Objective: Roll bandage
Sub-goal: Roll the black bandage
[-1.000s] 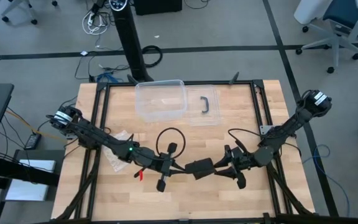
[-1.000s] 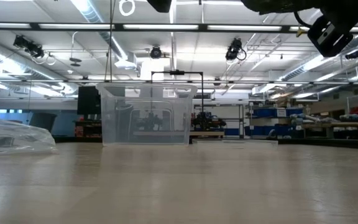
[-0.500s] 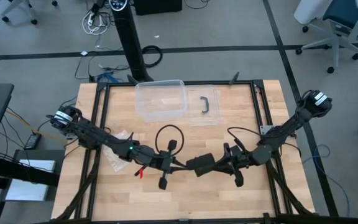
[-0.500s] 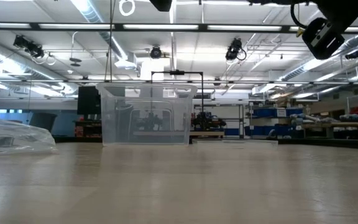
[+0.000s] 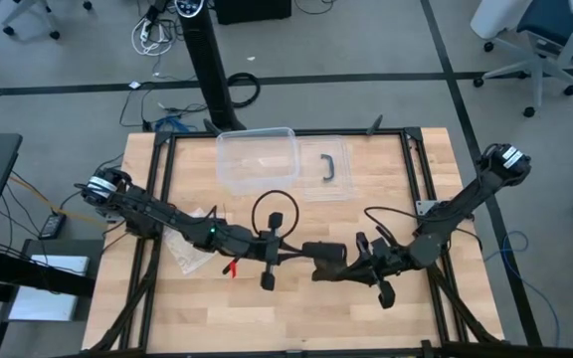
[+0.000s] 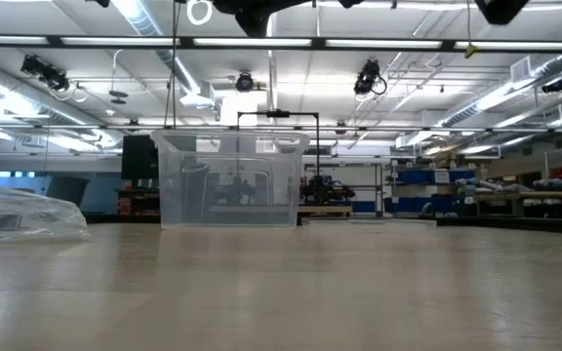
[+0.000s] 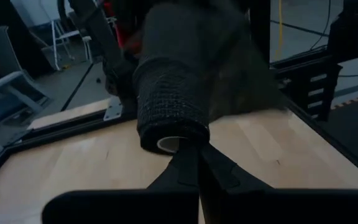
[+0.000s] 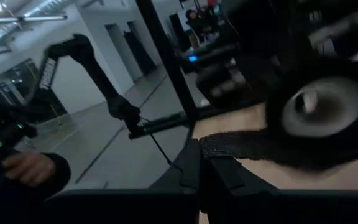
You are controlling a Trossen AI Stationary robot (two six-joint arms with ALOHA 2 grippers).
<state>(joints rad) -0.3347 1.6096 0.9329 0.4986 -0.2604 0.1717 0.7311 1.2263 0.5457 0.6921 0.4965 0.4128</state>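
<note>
Black fabric of the bandage is seen mostly wound into a roll held above the table's front middle — pinched by the closed left gripper, its loose tail clamped in the closed right gripper — with winding apparently unfinished.

Black bandage (mesh-textured weave), pale wooden table.

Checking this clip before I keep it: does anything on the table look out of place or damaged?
Nothing stands out. The bandage hangs rolled between the left gripper and right gripper, above the table; the clear box sits upright.
</note>
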